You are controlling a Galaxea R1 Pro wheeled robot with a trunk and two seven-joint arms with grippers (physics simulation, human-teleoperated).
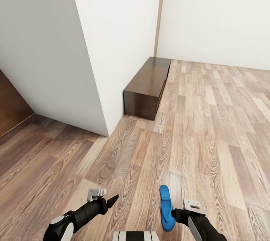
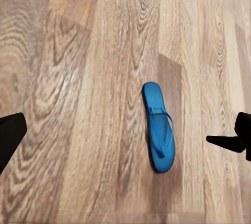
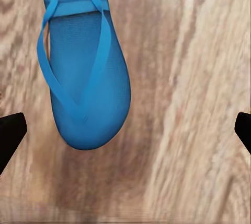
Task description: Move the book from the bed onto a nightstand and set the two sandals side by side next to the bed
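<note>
One blue sandal (image 1: 165, 208) lies flat on the wood-plank floor (image 1: 210, 132), near the robot and just left of its right hand (image 1: 176, 214). That right hand hangs over the sandal with fingers spread wide, gripping nothing. The left hand (image 1: 112, 199) is also wide open and empty, hovering above bare planks. Farther off, a long low dark cabinet (image 1: 148, 87) sits against the white wall (image 1: 75, 38).
</note>
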